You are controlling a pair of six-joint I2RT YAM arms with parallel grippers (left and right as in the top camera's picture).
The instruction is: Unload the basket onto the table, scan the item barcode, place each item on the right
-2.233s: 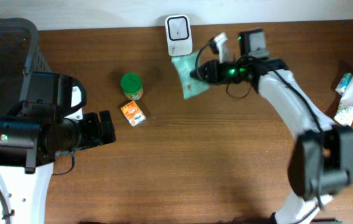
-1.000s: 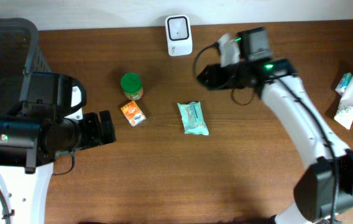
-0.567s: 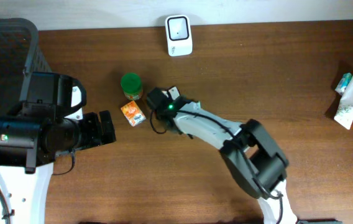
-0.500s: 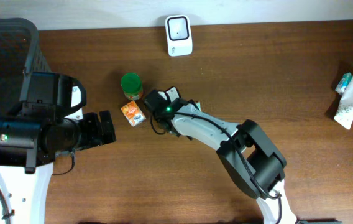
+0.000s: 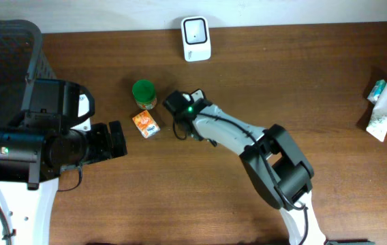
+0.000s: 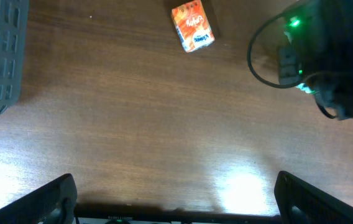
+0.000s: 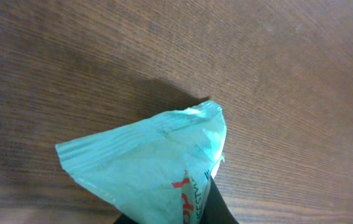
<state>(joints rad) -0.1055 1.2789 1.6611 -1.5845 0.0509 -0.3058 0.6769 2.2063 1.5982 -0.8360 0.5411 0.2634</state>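
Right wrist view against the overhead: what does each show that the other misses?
Right wrist only: the teal packet pinched in the right gripper, casting a shadow on the wood. Overhead only: the scanner, green-lidded jar, orange box, tubes and left arm; the packet is lost under the right arm. Both: the brown table.

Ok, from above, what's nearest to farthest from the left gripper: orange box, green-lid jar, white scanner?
1. orange box, right beside the left gripper.
2. green-lid jar, just behind the box.
3. white scanner, at the far back edge.
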